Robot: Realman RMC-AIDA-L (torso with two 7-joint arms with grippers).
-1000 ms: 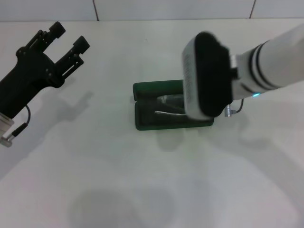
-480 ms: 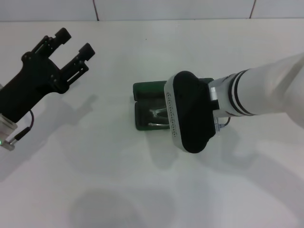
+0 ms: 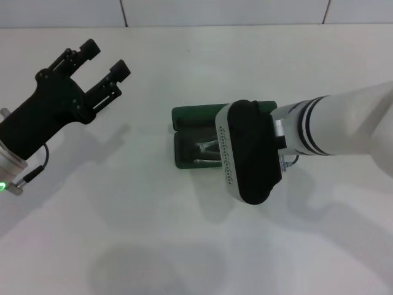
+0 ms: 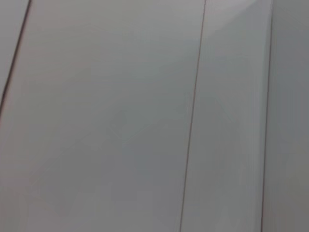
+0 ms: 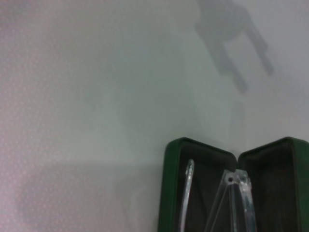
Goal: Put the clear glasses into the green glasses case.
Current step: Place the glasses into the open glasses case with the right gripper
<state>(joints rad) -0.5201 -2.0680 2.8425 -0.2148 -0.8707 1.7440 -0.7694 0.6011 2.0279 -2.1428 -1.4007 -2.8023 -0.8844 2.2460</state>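
The green glasses case (image 3: 191, 117) lies open at the table's middle. The clear glasses (image 3: 206, 149) rest folded inside its lower half. My right arm's black-and-white wrist housing (image 3: 249, 152) hangs over the case's right part and hides the right gripper beneath it. The right wrist view looks down on the case (image 5: 170, 193) and the glasses' thin clear arms (image 5: 237, 191) lying in it. Raised at the far left and well away from the case, my left gripper (image 3: 105, 56) is open with nothing in it.
White tabletop (image 3: 153, 233) surrounds the case on all sides. The left gripper's shadow (image 5: 231, 41) falls on the table beyond the case. Only a plain white surface with thin seams (image 4: 193, 116) fills the left wrist view.
My right arm has swung nearer and lower over the case, now covering its right half. The left gripper has drifted slightly right and nearer. The glasses stay in the case.
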